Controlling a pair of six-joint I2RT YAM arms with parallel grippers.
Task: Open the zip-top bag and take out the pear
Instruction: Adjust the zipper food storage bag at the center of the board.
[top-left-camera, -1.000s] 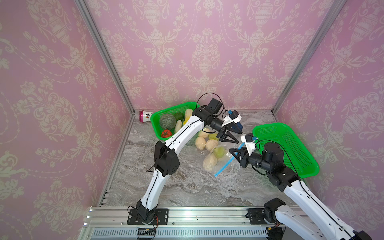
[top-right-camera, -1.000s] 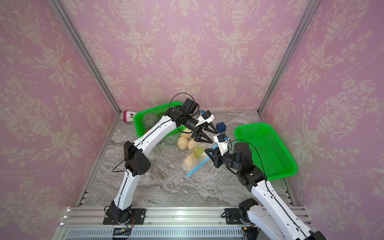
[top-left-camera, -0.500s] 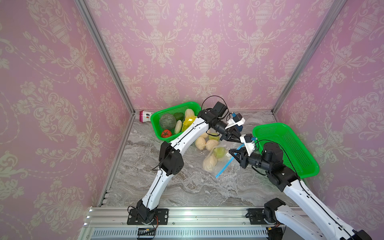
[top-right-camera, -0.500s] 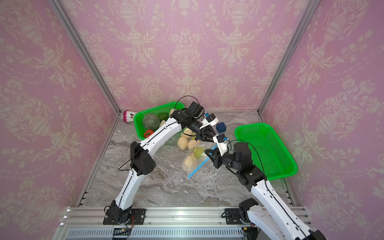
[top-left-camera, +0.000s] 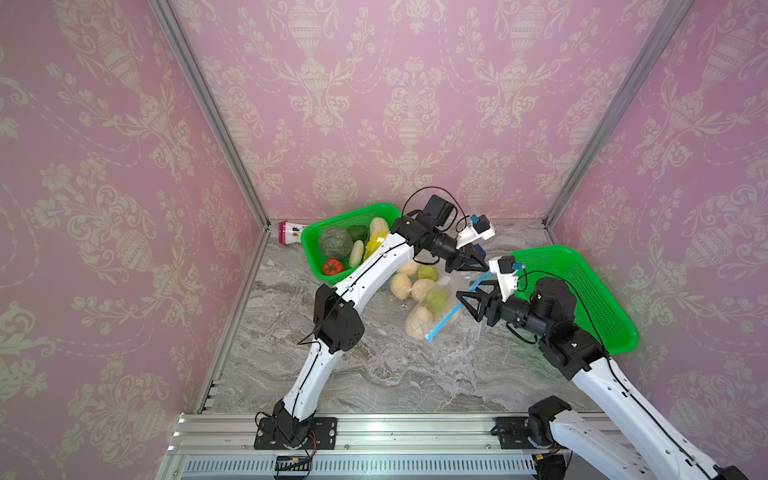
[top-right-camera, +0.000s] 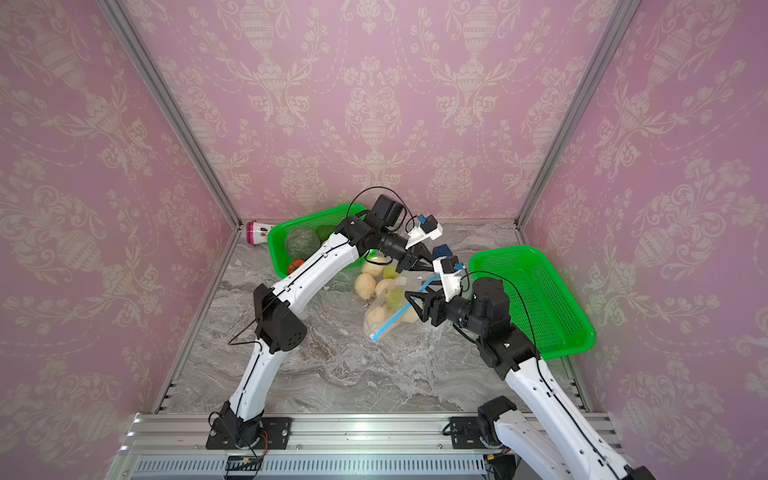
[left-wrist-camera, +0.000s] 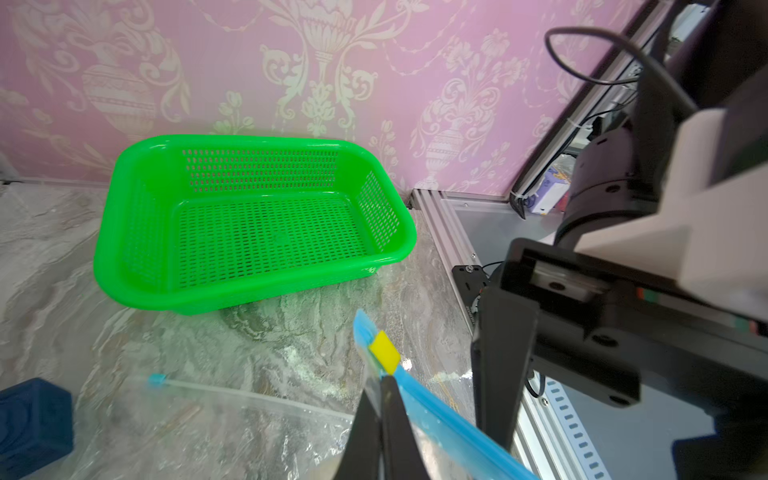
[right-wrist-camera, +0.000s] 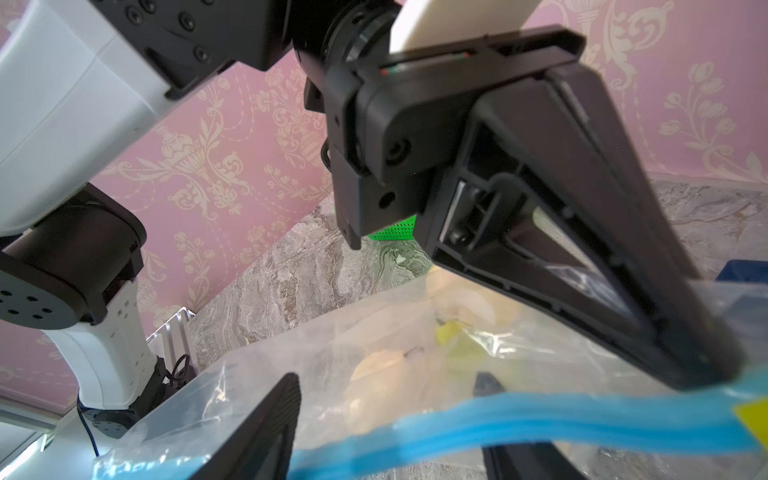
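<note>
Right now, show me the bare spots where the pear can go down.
Bare marble table lies between the zip-top bag and the front rail, and the right basket holds nothing. Crowded: left basket, and around the bag: pale fruit, left gripper, right gripper.

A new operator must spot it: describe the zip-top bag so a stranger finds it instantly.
On the marble table, look between the two green baskets: the filled basket at the back, the empty basket on the right. The zip-top bag lies there, fruit showing through it. It is the only see-through thing, edged with a bright blue zip strip.
</note>
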